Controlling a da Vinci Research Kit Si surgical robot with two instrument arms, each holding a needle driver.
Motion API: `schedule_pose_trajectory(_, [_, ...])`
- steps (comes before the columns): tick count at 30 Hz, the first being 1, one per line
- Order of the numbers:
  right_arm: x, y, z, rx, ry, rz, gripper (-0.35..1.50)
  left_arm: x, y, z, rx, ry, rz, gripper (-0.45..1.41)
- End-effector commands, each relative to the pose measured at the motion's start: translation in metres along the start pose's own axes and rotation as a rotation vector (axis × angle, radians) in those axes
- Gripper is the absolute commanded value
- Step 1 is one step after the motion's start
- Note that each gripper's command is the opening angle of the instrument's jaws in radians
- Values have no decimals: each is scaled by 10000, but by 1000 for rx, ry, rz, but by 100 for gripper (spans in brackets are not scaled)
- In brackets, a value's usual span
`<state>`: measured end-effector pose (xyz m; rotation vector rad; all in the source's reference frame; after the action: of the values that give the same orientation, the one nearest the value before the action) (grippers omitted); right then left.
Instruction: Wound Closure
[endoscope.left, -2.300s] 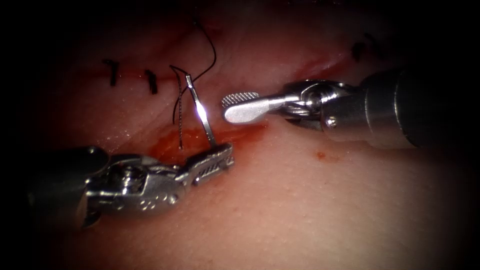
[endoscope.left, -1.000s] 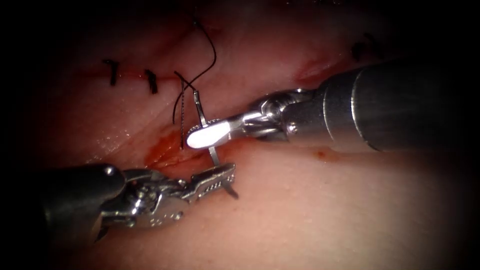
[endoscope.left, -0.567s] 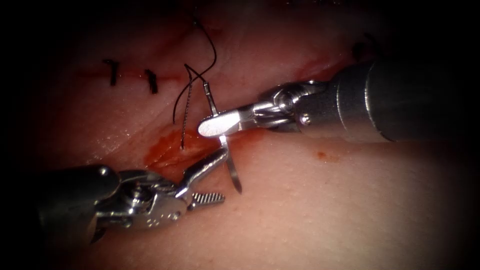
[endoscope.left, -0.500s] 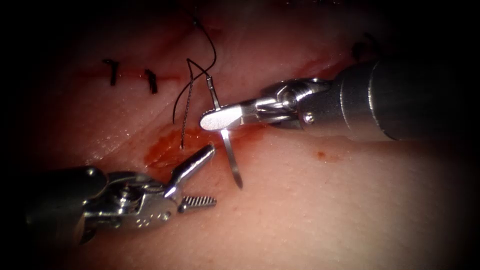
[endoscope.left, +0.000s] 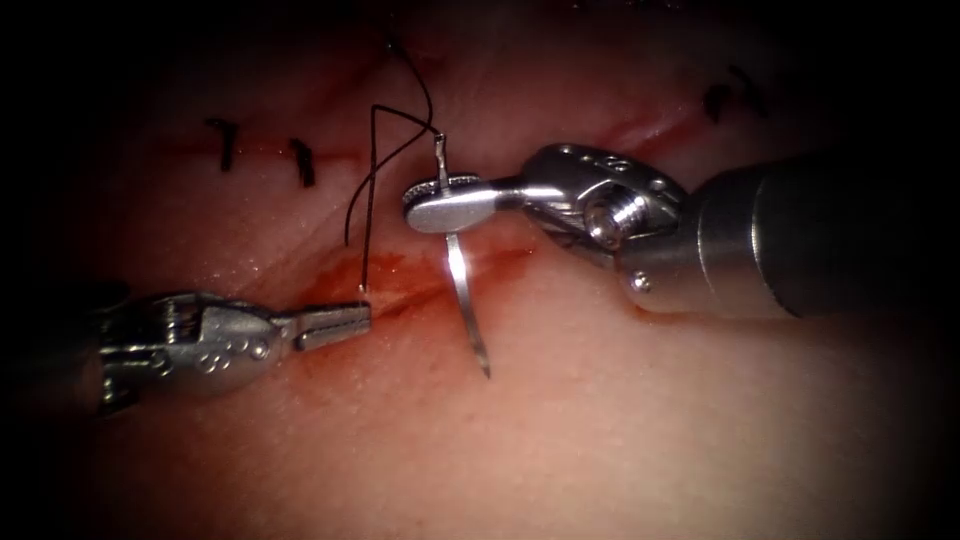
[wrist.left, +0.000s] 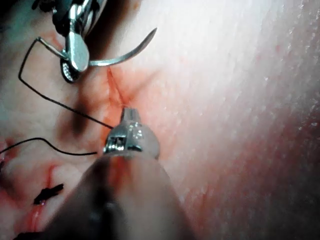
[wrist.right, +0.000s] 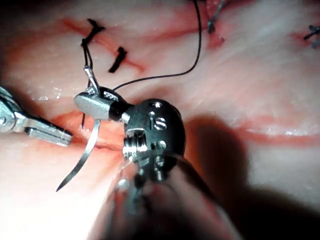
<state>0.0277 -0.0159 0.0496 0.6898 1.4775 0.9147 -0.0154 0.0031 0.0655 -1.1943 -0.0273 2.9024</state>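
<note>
My right tool (endoscope.left: 420, 203) comes in from the right, jaws shut on the curved needle (endoscope.left: 462, 290) close to its thread end. The needle hangs free above the tissue (endoscope.left: 600, 420), point down at the near side of the cut (endoscope.left: 410, 295). The same grip shows in the right wrist view: right tool (wrist.right: 89, 103), needle (wrist.right: 85, 155). Black thread (endoscope.left: 372, 190) loops from the needle's end down into the tissue. My left tool (endoscope.left: 362, 317) lies low on the left, jaws shut, tip right beside that thread entry; whether thread is pinched I cannot tell. In the left wrist view the left tool (wrist.left: 129, 114) points at the cut.
Two finished black stitches (endoscope.left: 225, 145) (endoscope.left: 303, 162) cross the cut on the left, and another stitch (endoscope.left: 715, 100) sits far right. Red fluid (endoscope.left: 330, 290) stains the cut's edge by the left tool. A loose thread end (endoscope.left: 350, 225) hangs beside the loop.
The right tool closed on the needle, the left tool opened and let it go. The right tool lifted the needle up and right. The left tool drew back left and shut by the thread.
</note>
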Motion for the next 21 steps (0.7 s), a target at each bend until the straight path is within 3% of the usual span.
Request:
schedule_pose_trajectory(1, [-7,1,10,14,4,-48,-35,-4,0,14,-17,-25,-22,-45])
schedule_pose_trajectory(8, [-16,-5,12,25,2,-277,-35,-27,11,38,-103,-187,-201,-45])
schedule_pose_trajectory(21, [-20,-12,32,63,76,-471,-35,-43,-5,46,-115,-259,-258,-45])
